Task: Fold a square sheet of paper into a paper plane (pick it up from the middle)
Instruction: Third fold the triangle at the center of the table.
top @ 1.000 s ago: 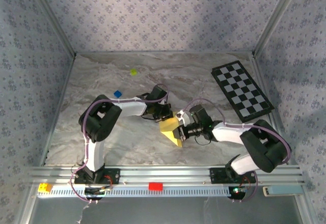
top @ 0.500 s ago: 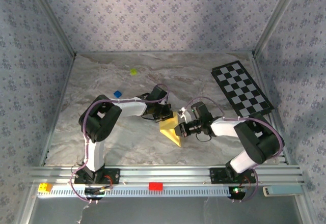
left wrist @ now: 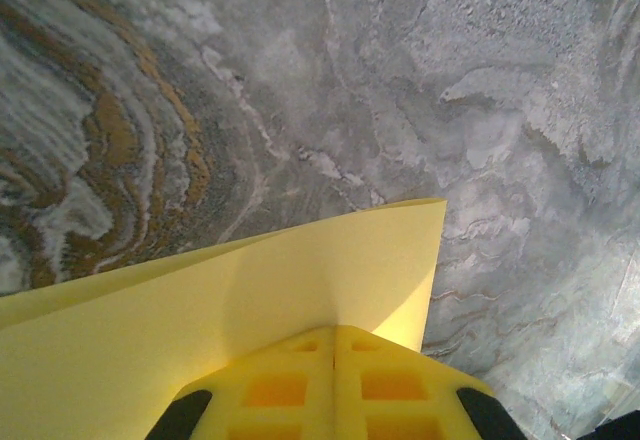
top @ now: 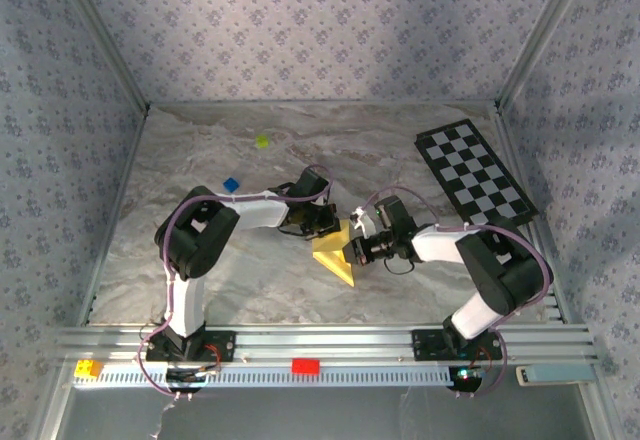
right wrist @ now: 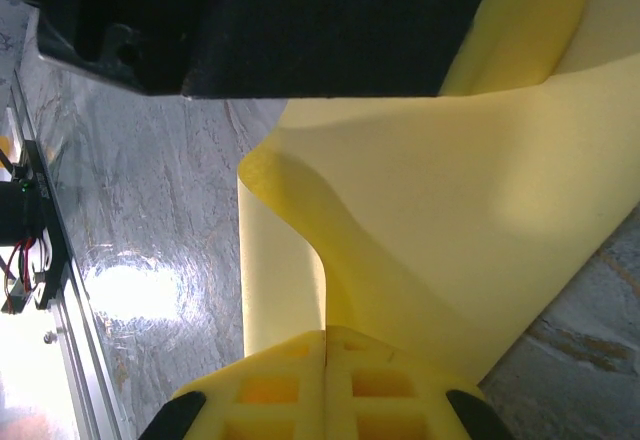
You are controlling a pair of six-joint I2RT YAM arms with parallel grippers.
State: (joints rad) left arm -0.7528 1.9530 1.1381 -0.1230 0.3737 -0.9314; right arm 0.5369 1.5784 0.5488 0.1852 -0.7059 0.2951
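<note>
Your left fingers (left wrist: 322,372) are pinched tight on the thin yellow sheet of paper (top: 336,258). Your right fingers (right wrist: 318,382) clamp the same sheet from the opposite side. It curls between them over the middle of the grey marbled desk (top: 250,280).

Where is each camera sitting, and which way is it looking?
Top external: high above, behind the arm bases, looking down on the grey marbled table; the left end effector and right end effector meet at the thin yellow sheet of paper.
Left wrist: on the left arm, looking down past its shut yellow fingers at paper and table.
Right wrist: on the right arm, looking past its shut yellow fingers at paper and a black part of the other arm.
Shared: all three show the paper.
</note>
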